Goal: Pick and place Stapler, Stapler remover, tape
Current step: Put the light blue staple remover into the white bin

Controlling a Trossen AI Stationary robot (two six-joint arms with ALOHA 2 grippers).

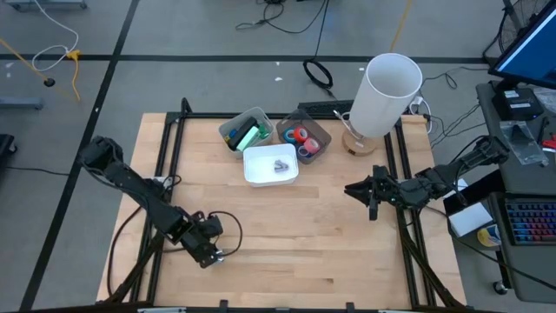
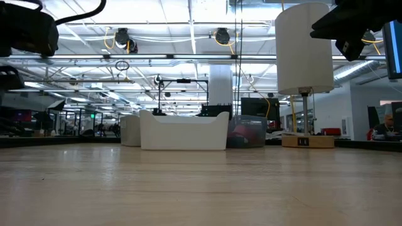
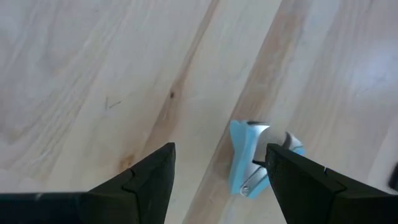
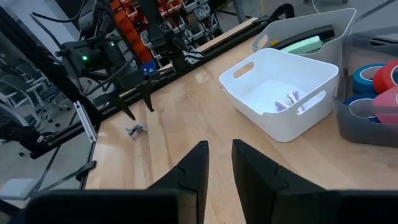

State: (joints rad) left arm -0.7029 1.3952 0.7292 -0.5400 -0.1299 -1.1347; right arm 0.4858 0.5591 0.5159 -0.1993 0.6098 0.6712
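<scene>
A small light-blue staple remover [image 3: 247,158] lies on the bare wood, also seen in the right wrist view [image 4: 134,130]. My left gripper [image 3: 221,149] is open and hovers just over it near the table's front left [image 1: 213,248], apart from it. My right gripper [image 4: 219,146] is slightly open, raised over the table's right side [image 1: 358,189]. A green stapler [image 1: 249,136] lies in a grey bin. Red and blue tape rolls [image 1: 303,141] sit in a second grey bin [image 4: 364,115]. Another staple remover rests in the white bin [image 1: 261,174].
The three bins cluster at the table's far middle. A tall white cylinder on a wooden base [image 1: 387,94] stands at the far right, close to the tape bin. Black rails [image 1: 169,148] run along the table's left and right sides. Bare wood lies between the two arms.
</scene>
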